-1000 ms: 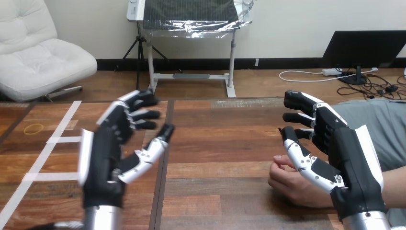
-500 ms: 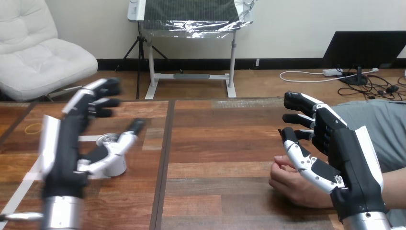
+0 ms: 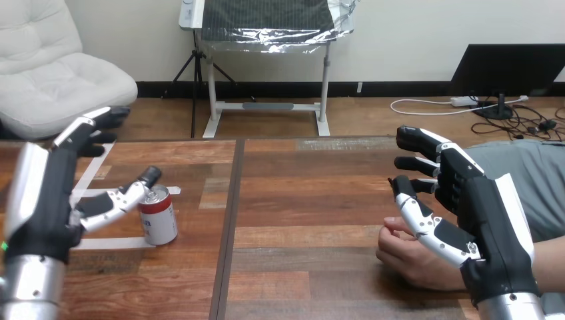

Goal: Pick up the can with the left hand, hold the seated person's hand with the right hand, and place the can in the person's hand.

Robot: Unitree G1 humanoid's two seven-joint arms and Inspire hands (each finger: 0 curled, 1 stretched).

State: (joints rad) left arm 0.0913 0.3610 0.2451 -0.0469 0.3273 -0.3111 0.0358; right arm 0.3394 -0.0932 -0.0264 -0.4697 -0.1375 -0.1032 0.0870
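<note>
can (image 3: pixel 158 219) upright beside splayed left hand (image 3: pixel 43 203) | right hand (image 3: pixel 486 220) unclenched, partly hiding person's hand (image 3: pixel 408 259)

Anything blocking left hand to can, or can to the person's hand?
Nothing visible. The open left hand is just left of the can. Bare table runs from the can to the person's hand, with the open right hand close by it.

Table (image 3: pixel 300 200) was wood: dark brown planks, visible grain, smooth, slight sheen. Tape strips (image 3: pixel 113 243) on it were white and matt. Can (image 3: pixel 158 217) was metal, with a glossy red-and-white body and bare silvery top. Left hand (image 3: pixel 46 193) and right hand (image 3: pixel 480 220) were black plastic, fairly matt, with glossy white shells. Left forearm (image 3: pixel 30 287) was silver metal, satin.
</note>
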